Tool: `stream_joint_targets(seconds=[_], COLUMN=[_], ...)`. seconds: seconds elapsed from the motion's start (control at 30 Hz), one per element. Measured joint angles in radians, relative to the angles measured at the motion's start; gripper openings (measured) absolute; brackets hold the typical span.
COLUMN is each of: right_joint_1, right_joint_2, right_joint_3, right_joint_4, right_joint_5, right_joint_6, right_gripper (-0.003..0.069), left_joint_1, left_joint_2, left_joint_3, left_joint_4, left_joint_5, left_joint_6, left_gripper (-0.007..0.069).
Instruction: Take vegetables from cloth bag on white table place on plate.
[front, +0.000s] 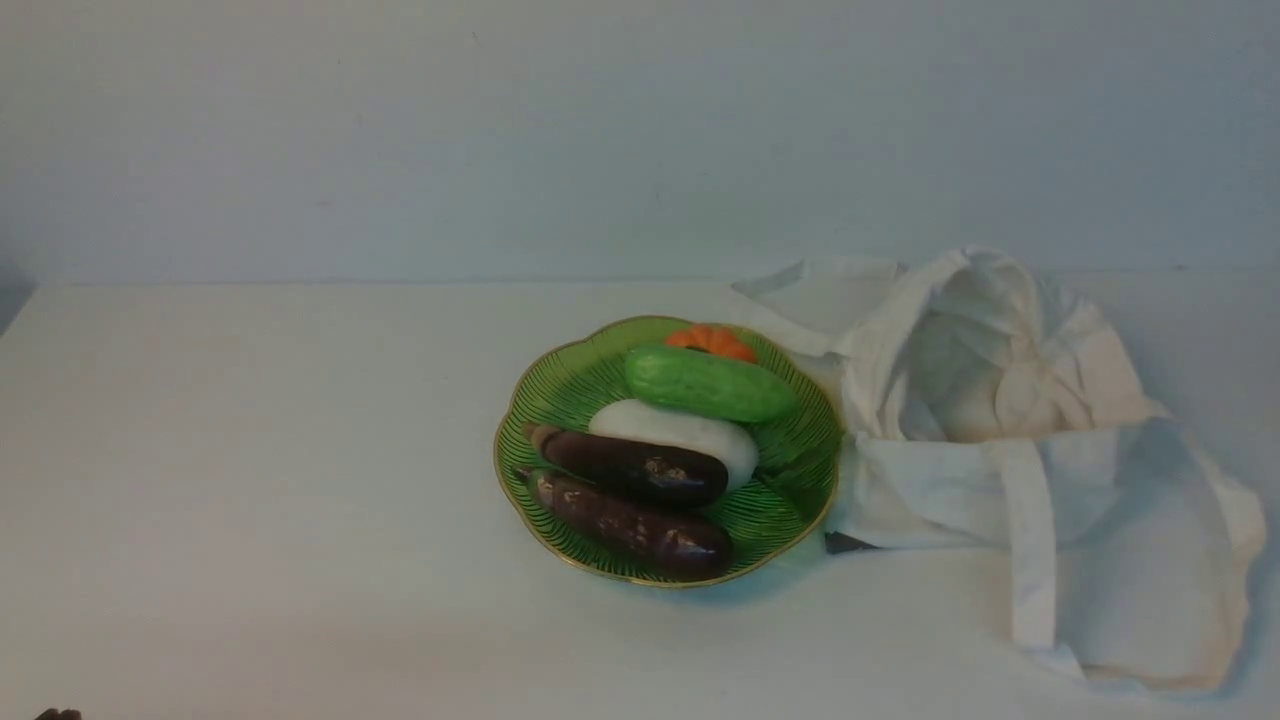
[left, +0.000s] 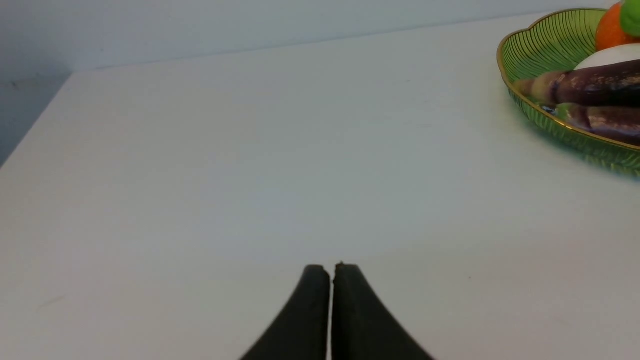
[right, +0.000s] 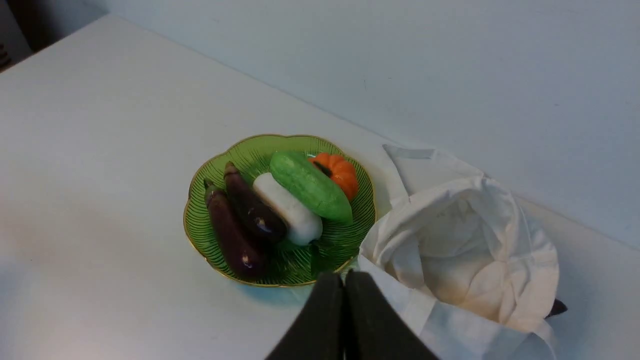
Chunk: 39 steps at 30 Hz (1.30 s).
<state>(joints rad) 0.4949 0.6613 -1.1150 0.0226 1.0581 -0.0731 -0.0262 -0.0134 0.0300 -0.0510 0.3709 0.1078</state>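
Note:
The green ribbed plate (front: 570, 395) with a gold rim sits mid-table. On it lie the light green cucumber-like vegetable (front: 710, 383), a white oblong vegetable (front: 680, 432), two dark purple eggplants (front: 630, 468) and a small orange pumpkin (front: 712, 340). The off-white cloth bag (front: 1010, 440) lies crumpled and open right beside the plate, to its right. In the right wrist view the plate (right: 240, 155), the cucumber (right: 310, 186) and the bag (right: 465, 240) show beyond my shut, empty right gripper (right: 344, 274). My left gripper (left: 331, 267) is shut and empty over bare table, the plate (left: 545, 40) far to its side.
The white table (front: 250, 450) ends at a pale wall behind. A small dark thing (front: 848, 543) pokes out from under the bag's front edge. The table's left edge (left: 35, 125) shows in the left wrist view.

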Motion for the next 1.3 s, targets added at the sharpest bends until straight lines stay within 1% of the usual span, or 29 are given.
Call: stream_joint_targets(seconds=[0.07,0.1,0.2,0.23,0.27,0.3,0.37,0.43,0.67,0.93,1.07,1.1,1.13,1.3], right_joint_1=[0.0,0.0,0.0,0.0,0.0,0.0,0.0,0.0,0.0,0.0,-0.008,-0.035,-0.035,-0.208], right_joint_2=[-0.095,-0.129,-0.2,-0.215,-0.218,-0.236,-0.25,-0.253,-0.253,-0.253,-0.265,-0.295,-0.299,-0.438], right_joint_3=[0.223,0.294,0.538,0.579,0.588,0.651,0.71,0.744,0.822,0.853,0.887,0.926,0.931,1.08], right_joint_4=[0.005,0.006,0.007,0.007,0.007,0.007,0.007,0.007,0.004,0.003,0.003,0.002,0.002,0.003], right_joint_5=[-0.202,-0.279,-0.582,-0.665,-0.681,-0.794,-0.913,-0.97,-0.993,-0.94,-0.94,-0.939,-0.938,-0.929], right_joint_6=[0.001,0.001,0.001,0.001,0.001,0.001,0.001,0.001,0.001,0.0,0.0,0.001,0.001,0.017], right_gripper=[-0.0015,-0.0015,-0.0015,-0.0015,-0.0015,-0.0015,-0.0015,-0.0015,-0.0015,-0.0015,-0.0015,-0.0015,-0.0015,-0.0015], left_joint_1=[0.0,0.0,0.0,0.0,0.0,0.0,0.0,0.0,0.0,0.0,0.0,0.0,0.0,0.0], left_joint_2=[0.0,0.0,0.0,0.0,0.0,0.0,0.0,0.0,0.0,0.0,0.0,0.0,0.0,0.0], left_joint_3=[0.0,0.0,0.0,0.0,0.0,0.0,0.0,0.0,0.0,0.0,0.0,0.0,0.0,0.0], left_joint_4=[0.0,0.0,0.0,0.0,0.0,0.0,0.0,0.0,0.0,0.0,0.0,0.0,0.0,0.0], left_joint_5=[0.0,0.0,0.0,0.0,0.0,0.0,0.0,0.0,0.0,0.0,0.0,0.0,0.0,0.0], left_joint_6=[0.0,0.0,0.0,0.0,0.0,0.0,0.0,0.0,0.0,0.0,0.0,0.0,0.0,0.0], left_gripper=[-0.0005,-0.0005,-0.0005,-0.0005,-0.0005,-0.0005,-0.0005,-0.0005,-0.0005,-0.0005,-0.0005,-0.0005,-0.0005,-0.0005])
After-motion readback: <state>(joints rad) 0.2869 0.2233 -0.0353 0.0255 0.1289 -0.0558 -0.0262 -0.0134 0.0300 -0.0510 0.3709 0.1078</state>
